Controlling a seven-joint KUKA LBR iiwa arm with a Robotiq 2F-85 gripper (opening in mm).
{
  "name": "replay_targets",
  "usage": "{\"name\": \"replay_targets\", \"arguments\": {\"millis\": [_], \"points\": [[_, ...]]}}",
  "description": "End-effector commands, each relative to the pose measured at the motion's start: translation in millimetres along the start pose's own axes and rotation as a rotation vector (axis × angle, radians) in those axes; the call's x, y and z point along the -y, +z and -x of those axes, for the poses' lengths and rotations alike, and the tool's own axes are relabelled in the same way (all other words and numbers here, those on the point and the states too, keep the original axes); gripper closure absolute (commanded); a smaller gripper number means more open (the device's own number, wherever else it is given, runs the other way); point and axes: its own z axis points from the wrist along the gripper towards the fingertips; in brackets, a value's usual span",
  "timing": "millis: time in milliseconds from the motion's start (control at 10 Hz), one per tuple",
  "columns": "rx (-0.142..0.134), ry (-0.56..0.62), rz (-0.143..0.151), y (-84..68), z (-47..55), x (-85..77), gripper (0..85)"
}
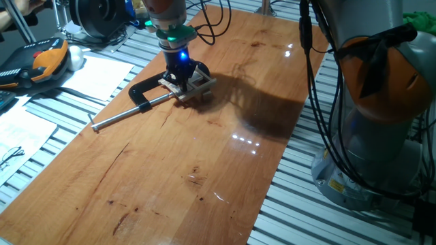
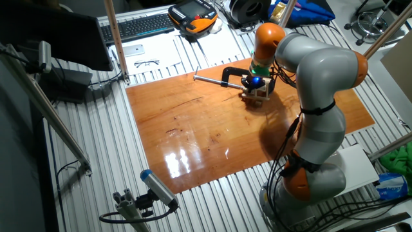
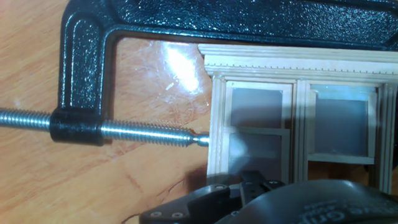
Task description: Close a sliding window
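Window [image 3: 298,112] held on the table [image 1: 204,177] by the clamp [image 3: 87,74], gripper [image 1: 181,76] low over it with finger spread not discernible; sashes apparently staggered, so closing seems unfinished.

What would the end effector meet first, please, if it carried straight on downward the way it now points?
Most likely the window lying flat right under the end effector; the clamp is around the window, holding it. Whether they already touch is unclear.

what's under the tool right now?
Under the tool: the pale wooden sliding window lying flat on the orange-brown wooden table, held by the black C-clamp. Its lower edge is hidden by the tool.
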Motion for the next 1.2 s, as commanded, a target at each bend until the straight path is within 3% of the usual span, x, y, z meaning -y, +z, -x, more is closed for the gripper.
{"name": "replay_targets", "arguments": {"millis": [0, 600, 700, 900, 1100], "points": [[0.0, 0.0, 0.0, 0.0, -0.2, -0.1, 85.0], [-0.009, 0.005, 0.009, -1.8, -2.9, -0.5, 85.0], [-0.011, 0.008, 0.017, -4.7, 3.5, -0.3, 85.0], [0.001, -0.008, 0.001, -9.5, 17.2, 1.4, 85.0], [0.033, -0.022, -0.011, -7.6, 31.3, 2.4, 85.0]]}}
